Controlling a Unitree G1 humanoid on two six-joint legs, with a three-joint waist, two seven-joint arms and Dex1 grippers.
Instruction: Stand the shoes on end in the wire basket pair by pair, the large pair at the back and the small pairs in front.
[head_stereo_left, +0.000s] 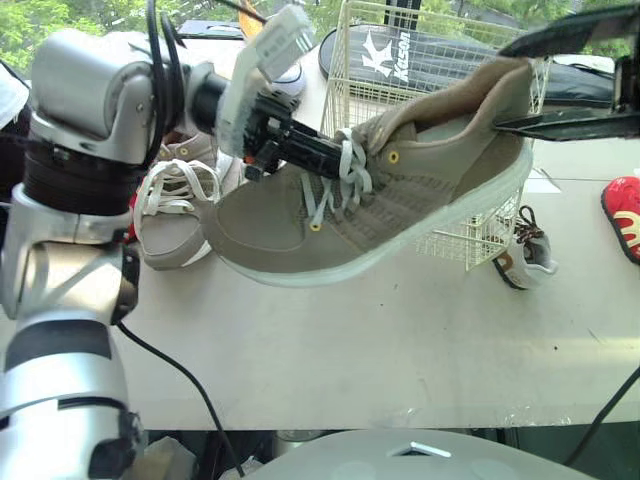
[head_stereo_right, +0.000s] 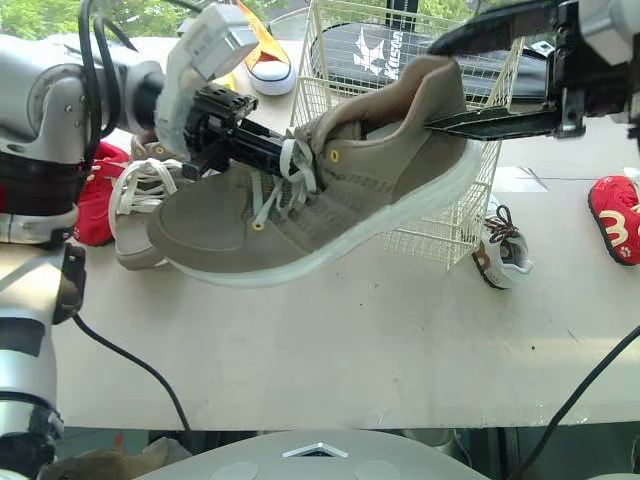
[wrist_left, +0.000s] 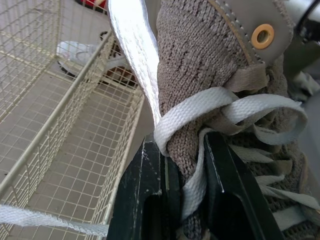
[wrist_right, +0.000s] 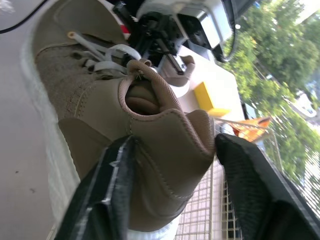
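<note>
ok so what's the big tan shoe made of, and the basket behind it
The shoe: the upper looks like matte tan knit fabric with smoother, suede-like panels, going by the ribbed weave beside the metal eyelets. The laces are flat white woven tape. The sole is whitish, probably rubber or foam. The wire basket: thin metal wire in a grid, apparently coated cream.

The left arm (head_stereo_left: 90, 95) had rounded silver-grey housings separated by black ribbed joint rings. A black cable (head_stereo_left: 175, 375) hung loose beside it, and more looped over the upper housing. A white wrist block (head_stereo_left: 265, 60) carried the black-fingered left gripper (head_stereo_left: 335, 160). The right gripper (wrist_right: 172, 150) had long, tapered black fingers.
</note>
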